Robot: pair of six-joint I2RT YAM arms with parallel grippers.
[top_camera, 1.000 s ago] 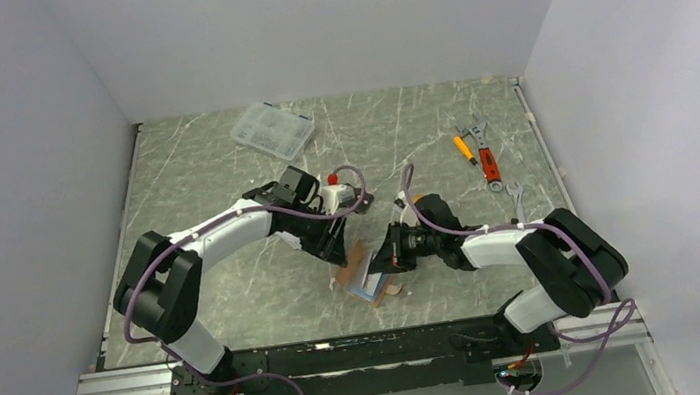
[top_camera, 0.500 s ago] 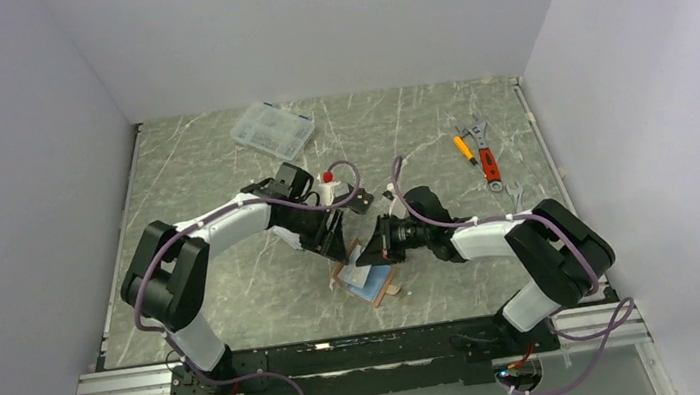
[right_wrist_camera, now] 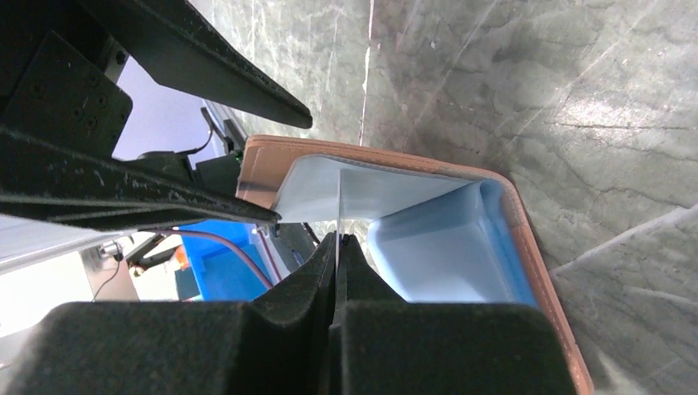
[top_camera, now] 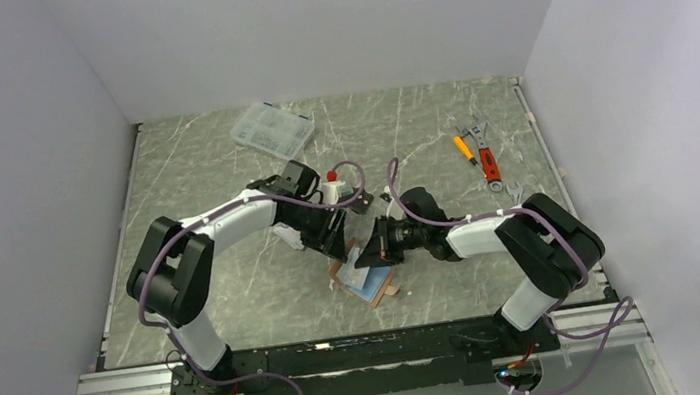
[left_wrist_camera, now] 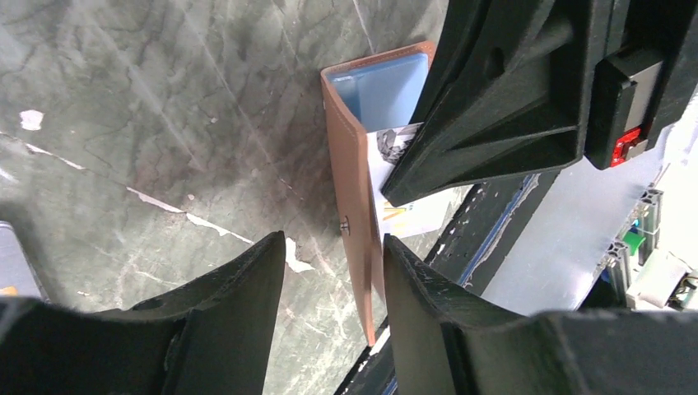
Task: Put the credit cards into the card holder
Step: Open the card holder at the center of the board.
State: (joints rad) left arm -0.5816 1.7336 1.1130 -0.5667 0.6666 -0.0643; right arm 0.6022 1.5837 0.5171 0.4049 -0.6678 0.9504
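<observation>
The right claw (right_wrist_camera: 338,240), pinching a card (left_wrist_camera: 411,220), has slid toward the table's (top_camera: 222,173) left edge into the holder (left_wrist_camera: 355,189); the left claw (left_wrist_camera: 333,247) stands half-open astride its flap.

Robot lab test cell, plain white walls (top_camera: 324,19) boxing in a marbled table (top_camera: 212,174), aluminium rail (top_camera: 118,392) at 6 o'clock, left arm (top_camera: 228,222) and right arm (top_camera: 491,230) bolted there, wrenches (top_camera: 483,146) at 2 o'clock, clear parts box (top_camera: 272,130) at 11 o'clock.

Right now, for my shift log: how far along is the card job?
Done: holder is open, its flap inside the open left gripper. In hand: right gripper pinches one card at the pocket mouth. Left: seating it, plus what look like more cards on the table.
</observation>
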